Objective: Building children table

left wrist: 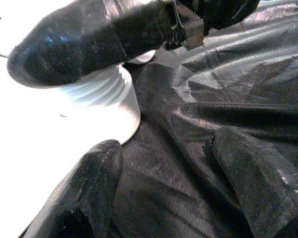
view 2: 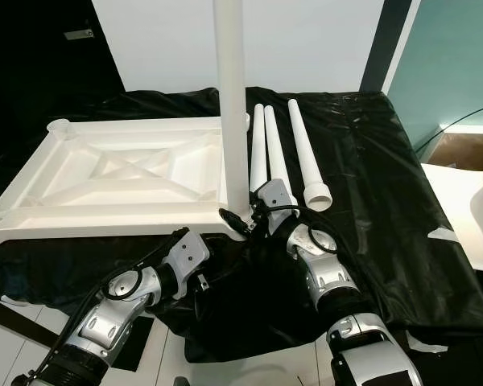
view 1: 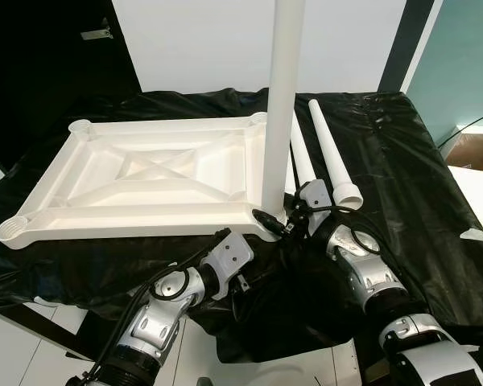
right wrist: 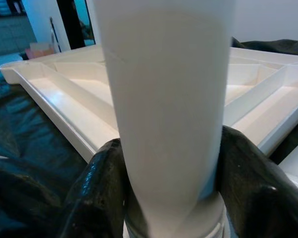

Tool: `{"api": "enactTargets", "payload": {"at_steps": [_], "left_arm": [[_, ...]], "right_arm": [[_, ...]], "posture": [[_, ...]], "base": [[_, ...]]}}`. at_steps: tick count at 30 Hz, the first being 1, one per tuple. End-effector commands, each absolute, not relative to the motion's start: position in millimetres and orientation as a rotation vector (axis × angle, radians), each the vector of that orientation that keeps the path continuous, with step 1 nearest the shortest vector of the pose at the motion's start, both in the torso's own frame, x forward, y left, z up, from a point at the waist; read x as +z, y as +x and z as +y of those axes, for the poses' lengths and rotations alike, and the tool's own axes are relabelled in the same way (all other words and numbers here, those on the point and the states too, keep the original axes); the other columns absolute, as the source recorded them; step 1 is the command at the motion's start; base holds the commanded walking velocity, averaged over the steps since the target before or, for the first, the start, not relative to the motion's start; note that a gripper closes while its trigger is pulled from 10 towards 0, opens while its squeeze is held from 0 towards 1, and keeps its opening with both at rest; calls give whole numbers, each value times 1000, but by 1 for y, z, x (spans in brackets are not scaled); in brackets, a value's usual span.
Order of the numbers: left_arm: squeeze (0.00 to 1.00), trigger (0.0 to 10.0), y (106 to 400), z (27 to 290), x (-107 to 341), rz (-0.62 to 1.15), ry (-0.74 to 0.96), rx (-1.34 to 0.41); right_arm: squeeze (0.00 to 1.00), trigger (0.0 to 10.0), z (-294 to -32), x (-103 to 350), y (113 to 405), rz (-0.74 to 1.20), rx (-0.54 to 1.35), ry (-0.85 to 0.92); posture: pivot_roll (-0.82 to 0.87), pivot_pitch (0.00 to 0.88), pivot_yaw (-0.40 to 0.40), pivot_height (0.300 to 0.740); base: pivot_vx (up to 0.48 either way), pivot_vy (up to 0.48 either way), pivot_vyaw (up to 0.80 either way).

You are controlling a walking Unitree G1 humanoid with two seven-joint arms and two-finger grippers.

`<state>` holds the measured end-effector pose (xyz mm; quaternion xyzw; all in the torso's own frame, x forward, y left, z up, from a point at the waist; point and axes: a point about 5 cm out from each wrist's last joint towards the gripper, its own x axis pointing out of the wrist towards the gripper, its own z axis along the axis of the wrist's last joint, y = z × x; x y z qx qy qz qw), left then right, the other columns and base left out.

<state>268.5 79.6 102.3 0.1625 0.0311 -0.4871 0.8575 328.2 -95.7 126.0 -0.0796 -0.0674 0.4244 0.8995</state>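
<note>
One leg upright: leg (view 1: 283, 96) stands in the near right corner socket of the tabletop (view 1: 145, 181), which lies upside down on a black sheet (view 1: 402, 169).
Right gripper (right wrist: 169, 183): pinching the leg low, just above the socket.
Left gripper (left wrist: 164, 188): spread, beside that corner - touching nothing.
Spare legs (view 1: 334, 157): lying right of the tabletop.
Handling: likely light, stiff, slick plastic - grip low.

My head pair looks forward and down, sharing the upturned tabletop (view 1: 145, 181) and upright leg (view 1: 282, 104); right wrist view sits tight against that leg; left wrist view hugs the black sheet (left wrist: 228, 99) beside the corner socket (left wrist: 107, 106)
</note>
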Motion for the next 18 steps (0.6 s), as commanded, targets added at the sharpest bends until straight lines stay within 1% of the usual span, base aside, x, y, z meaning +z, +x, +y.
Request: {"api": "enactTargets", "payload": {"at_steps": [1, 4, 6, 7, 13, 15, 18], "left_arm": [[0, 10000, 270, 83, 101, 73, 353, -997], [0, 10000, 270, 83, 100, 74, 354, -997], [0, 10000, 270, 84, 100, 76, 354, -995], [0, 10000, 270, 85, 100, 77, 355, -995], [0, 10000, 269, 86, 100, 81, 359, -998], [0, 10000, 270, 86, 100, 82, 362, -1001], [0, 10000, 270, 86, 100, 81, 364, -1006]], "right_arm": [[0, 0, -84, 121, 320, -134, 934, -171], [0, 0, -82, 120, 318, -145, 902, -152], [0, 0, -88, 120, 316, -235, 647, -84], [0, 0, -90, 118, 313, -258, 561, -64], [0, 0, -89, 111, 303, -270, 478, -63], [0, 0, -91, 112, 305, -275, 449, -73], [0, 0, -90, 112, 307, -267, 470, -80]], "posture": [[114, 0, 20, 740], [114, 0, 19, 740], [122, 0, 21, 740], [120, 0, 26, 740], [116, 0, 29, 740], [113, 0, 32, 740], [109, 0, 34, 740]], "base": [[0, 0, 0], [0, 0, 0], [0, 0, 0], [0, 0, 0], [0, 0, 0], [0, 0, 0], [0, 0, 0]]}}
